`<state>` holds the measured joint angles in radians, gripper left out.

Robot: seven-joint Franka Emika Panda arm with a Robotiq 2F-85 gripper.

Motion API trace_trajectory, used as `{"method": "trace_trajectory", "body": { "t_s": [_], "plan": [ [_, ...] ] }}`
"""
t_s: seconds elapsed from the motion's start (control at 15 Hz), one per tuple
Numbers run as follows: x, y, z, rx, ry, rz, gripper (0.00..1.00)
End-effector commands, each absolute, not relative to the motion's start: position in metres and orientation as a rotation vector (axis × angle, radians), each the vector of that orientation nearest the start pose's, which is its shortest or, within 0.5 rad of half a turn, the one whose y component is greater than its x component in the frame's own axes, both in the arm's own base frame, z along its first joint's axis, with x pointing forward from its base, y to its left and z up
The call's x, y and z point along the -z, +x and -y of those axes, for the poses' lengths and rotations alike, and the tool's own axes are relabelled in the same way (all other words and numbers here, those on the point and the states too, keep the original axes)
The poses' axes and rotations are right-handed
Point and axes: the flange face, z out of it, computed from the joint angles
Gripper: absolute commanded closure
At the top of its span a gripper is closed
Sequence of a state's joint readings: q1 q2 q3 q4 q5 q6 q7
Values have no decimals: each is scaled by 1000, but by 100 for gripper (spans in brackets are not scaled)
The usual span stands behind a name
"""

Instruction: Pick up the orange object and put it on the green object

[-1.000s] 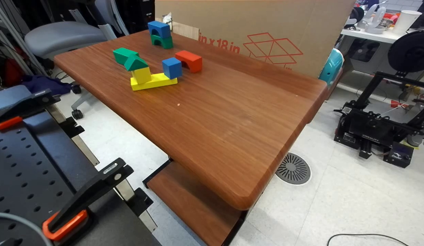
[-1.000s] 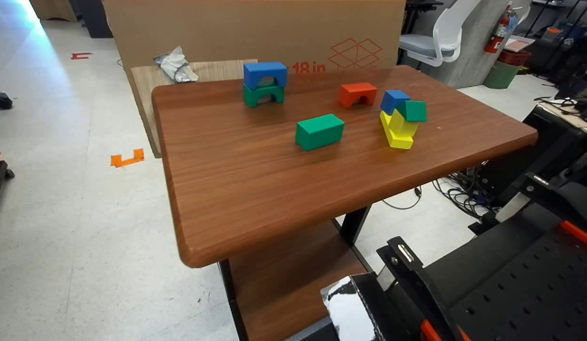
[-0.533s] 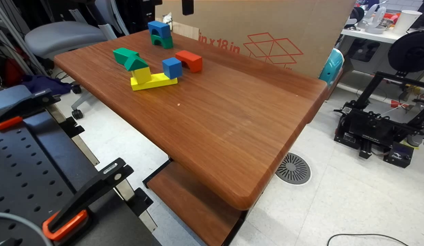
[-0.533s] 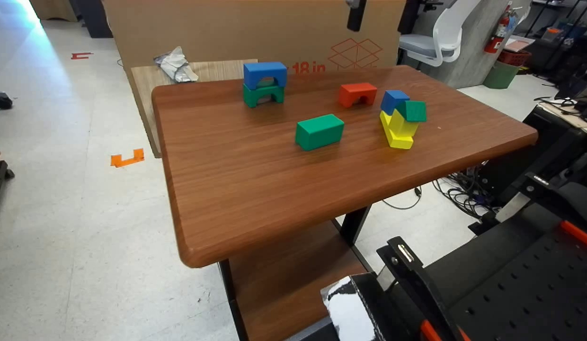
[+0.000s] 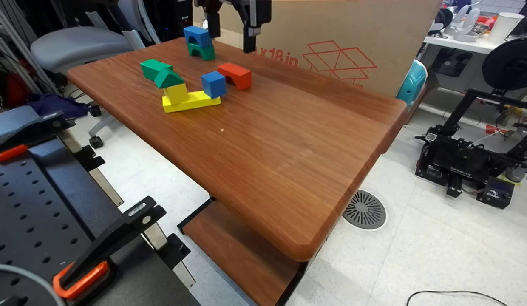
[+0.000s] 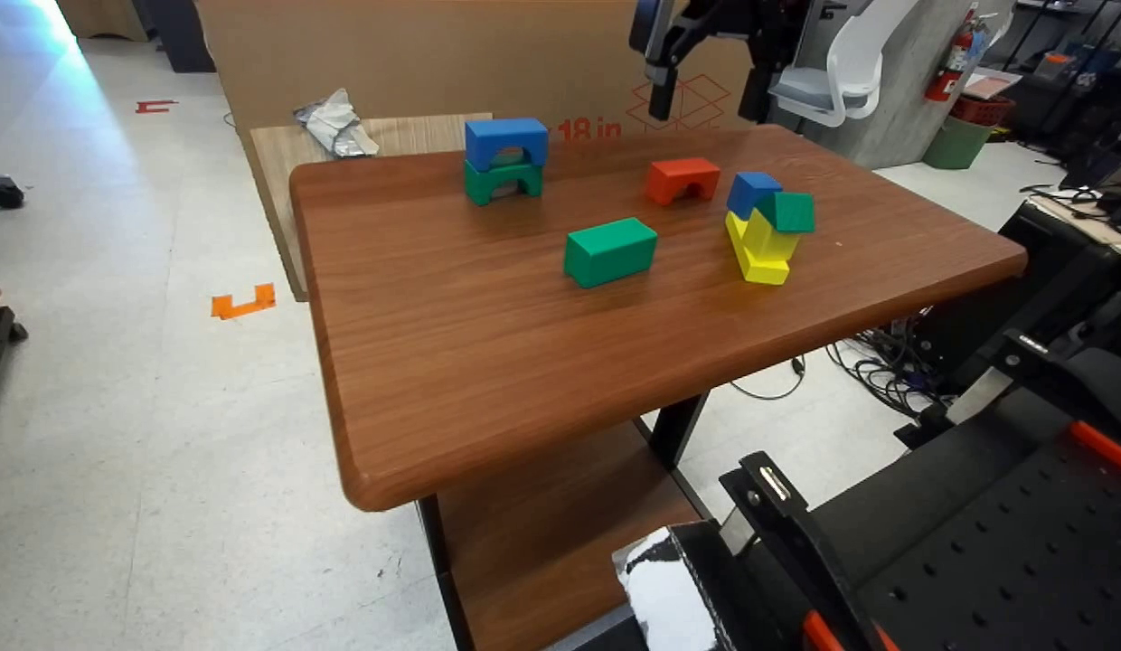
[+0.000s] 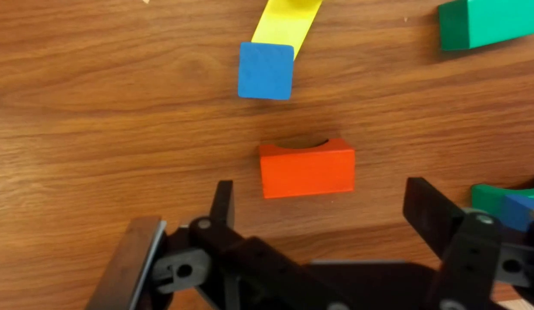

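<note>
- Further down comes the black two-fingered gripper (image 6: 706, 116), spread wide.
- Smooth orange-red arch block (image 7: 308, 172) stands on the brown wood-grain table (image 6: 479, 334).
- Brown cardboard box (image 5: 352, 25) says "18 in"; black 3D printer (image 5: 461, 161), "CREALITY".

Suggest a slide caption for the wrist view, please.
Open gripper above the brown table, the orange arch block ungrasped, a blue cube nearby.

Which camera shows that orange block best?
The wrist view: the orange block looks largest there, seen mostly from above with nothing covering it. Both exterior views show it smaller, but reveal its arch from the side; in an exterior view, the blue cube hides part of it.
</note>
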<state>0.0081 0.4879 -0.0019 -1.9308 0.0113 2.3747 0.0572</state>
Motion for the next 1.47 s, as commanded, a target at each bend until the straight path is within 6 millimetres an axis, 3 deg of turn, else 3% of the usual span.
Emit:
{"method": "trace_trajectory", "body": {
  "t_s": [0.0,0.47,0.53,0.6,0.73,0.87,1.2,1.4],
  "plan": [
    [-212,636,-3,-68,-3137,-127,0],
    [-182,644,-8,-125,-3153,-116,0],
    [-179,645,-9,-136,-3155,-113,25],
    [-178,645,-10,-133,-3159,-113,28],
    [-178,645,-11,-130,-3158,-105,44],
    [-184,642,-11,-117,-3150,-98,58],
    [-216,625,-17,-29,-3132,-109,58],
    [-240,605,-30,23,-3135,-84,58]
  ]
}}
